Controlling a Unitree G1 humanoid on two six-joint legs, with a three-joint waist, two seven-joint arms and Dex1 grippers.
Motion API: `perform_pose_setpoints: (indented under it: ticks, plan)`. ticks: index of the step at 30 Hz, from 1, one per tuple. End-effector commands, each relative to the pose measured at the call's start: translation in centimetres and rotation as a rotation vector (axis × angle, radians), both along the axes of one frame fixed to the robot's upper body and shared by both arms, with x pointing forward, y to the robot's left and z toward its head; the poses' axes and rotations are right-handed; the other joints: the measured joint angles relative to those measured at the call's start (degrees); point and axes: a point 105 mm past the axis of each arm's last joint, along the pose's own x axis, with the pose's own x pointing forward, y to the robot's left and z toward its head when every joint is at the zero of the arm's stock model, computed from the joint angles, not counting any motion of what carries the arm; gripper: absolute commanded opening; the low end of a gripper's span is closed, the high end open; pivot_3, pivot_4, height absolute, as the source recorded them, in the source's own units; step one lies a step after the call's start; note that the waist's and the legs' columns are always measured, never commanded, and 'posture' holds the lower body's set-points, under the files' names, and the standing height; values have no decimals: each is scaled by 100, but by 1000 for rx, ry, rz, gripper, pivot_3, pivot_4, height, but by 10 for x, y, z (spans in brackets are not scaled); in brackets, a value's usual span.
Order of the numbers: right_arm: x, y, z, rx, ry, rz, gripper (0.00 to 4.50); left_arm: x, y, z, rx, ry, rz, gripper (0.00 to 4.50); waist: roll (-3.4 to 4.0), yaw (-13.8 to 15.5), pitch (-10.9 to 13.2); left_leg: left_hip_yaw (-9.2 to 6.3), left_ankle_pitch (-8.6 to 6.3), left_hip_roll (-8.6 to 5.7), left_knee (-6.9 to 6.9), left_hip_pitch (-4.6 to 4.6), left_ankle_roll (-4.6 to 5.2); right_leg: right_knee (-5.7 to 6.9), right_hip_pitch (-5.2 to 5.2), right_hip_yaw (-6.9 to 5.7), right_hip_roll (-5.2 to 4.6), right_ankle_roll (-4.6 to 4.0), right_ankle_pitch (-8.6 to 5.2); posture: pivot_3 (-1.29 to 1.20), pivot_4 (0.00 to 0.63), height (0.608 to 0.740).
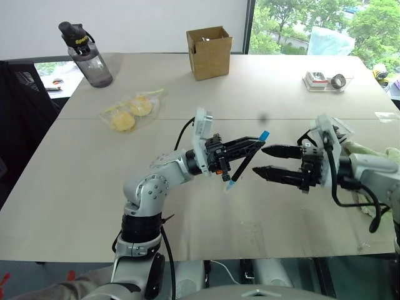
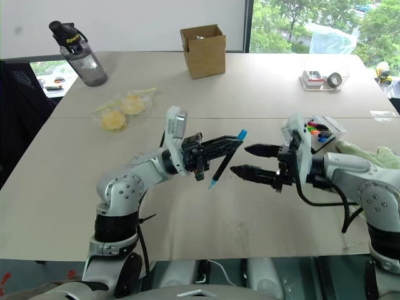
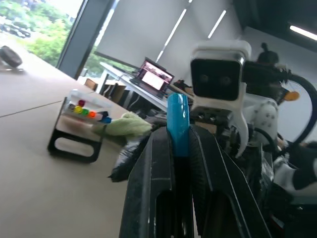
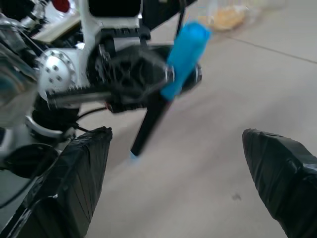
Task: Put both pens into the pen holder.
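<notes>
One pen: blue-ended pen was clamped between the left gripper fingers, tilted, above the table.
Other pen: could not be made out.
Right gripper: jaws wide, empty, tips just beside the pen, facing the left gripper.
Holder: on the table behind the right arm, partly hidden by it; coloured marker tips showed.
Cloth: beside the holder, partly covered.
</notes>
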Motion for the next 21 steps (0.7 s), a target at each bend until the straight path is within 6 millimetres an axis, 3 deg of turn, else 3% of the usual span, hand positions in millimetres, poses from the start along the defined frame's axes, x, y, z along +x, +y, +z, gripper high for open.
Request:
perform_pose_setpoints:
  ticks: [1,3,5,8,13,15,16,21]
  plan:
    - [-4,12,4,21,21,65,4500,-3,-2,12,-57,-34,-44,48,0,-5,0,-3,-2,2,0,-3,3,-4,0,-3,0,0,0,0,150,736]
    - [-6,17,3,25,40,90,4500,-4,-3,13,-62,-39,-54,48,0,-8,0,-10,-2,3,-1,-9,4,-6,-1,-10,-3,0,0,0,150,736]
    - [-9,20,1,40,62,106,4092,-5,-4,14,-67,-44,-53,0,1,-9,0,-17,-3,4,-1,-17,4,-9,-4,-15,-7,0,0,0,150,736]
    - [-10,24,1,67,84,109,2782,-7,-4,14,-70,-51,-56,0,2,-2,0,-50,-2,4,0,-50,3,-33,-8,-50,-17,0,1,0,150,736]
    - [-7,28,7,111,95,102,1184,-12,-5,13,-74,-48,-78,0,2,0,0,-56,-2,4,-1,-58,3,-42,-8,-59,-21,0,1,0,150,736]
    - [-6,30,9,122,99,103,348,-12,-5,13,-77,-42,-83,0,3,0,0,-56,-2,4,0,-59,3,-42,-8,-59,-21,0,1,0,150,736]
    - [-6,30,9,123,100,104,141,-12,-4,13,-81,-37,-83,0,3,-1,0,-59,-2,4,0,-59,3,-42,-8,-61,-21,0,1,0,150,736]
    - [-6,31,9,116,102,106,132,-12,-5,9,-57,-16,-84,0,4,-2,0,-59,-2,4,0,-60,3,-42,-8,-62,-19,0,1,0,150,736]
